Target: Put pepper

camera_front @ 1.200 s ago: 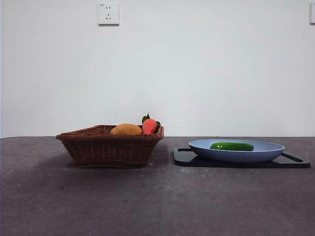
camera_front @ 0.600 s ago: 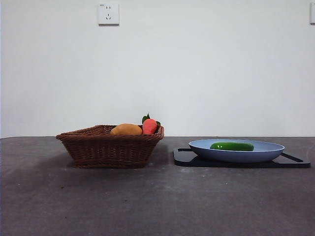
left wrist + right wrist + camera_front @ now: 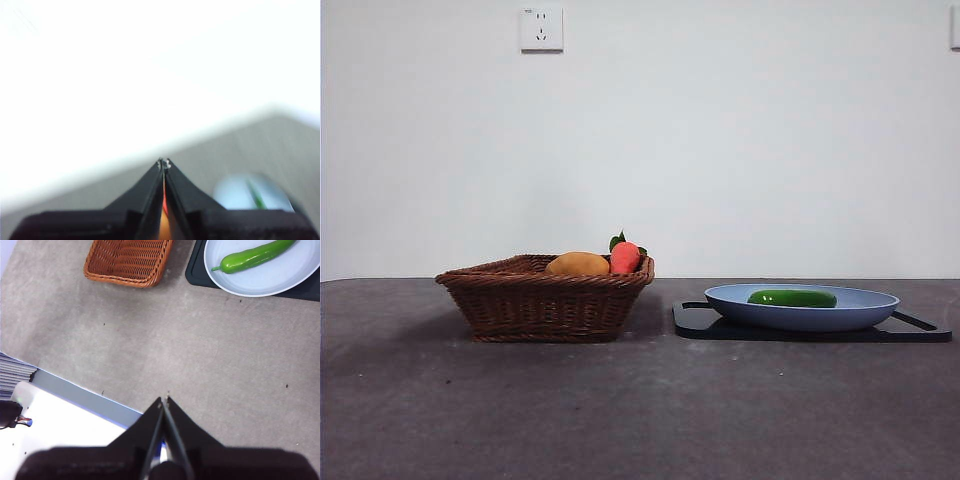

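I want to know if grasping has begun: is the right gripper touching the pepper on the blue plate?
Apart. In the right wrist view, the right gripper is shut, with bare table between it and the pepper lying on the blue plate.

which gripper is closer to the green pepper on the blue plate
Probably right, though unsure. The right gripper hangs shut above the table's near edge, the glossy green pepper well ahead; the left gripper, shut, sees it smaller.
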Action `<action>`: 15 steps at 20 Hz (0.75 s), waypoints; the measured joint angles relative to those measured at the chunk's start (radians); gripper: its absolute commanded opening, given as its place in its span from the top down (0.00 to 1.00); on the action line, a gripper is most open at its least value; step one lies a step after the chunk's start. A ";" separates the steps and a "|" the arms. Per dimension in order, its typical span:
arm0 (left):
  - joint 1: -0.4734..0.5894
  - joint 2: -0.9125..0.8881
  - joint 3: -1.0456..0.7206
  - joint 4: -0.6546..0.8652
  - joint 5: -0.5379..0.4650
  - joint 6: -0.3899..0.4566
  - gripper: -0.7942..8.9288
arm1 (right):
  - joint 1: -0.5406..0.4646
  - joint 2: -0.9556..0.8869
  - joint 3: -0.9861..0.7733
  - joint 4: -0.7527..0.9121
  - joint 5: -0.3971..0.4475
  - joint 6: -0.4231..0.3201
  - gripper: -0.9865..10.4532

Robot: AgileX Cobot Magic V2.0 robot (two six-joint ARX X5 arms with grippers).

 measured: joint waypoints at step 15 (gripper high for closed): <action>0.472 -0.756 -1.110 0.509 -0.003 -0.039 0.91 | 0.000 0.000 0.000 0.000 0.000 0.000 0.90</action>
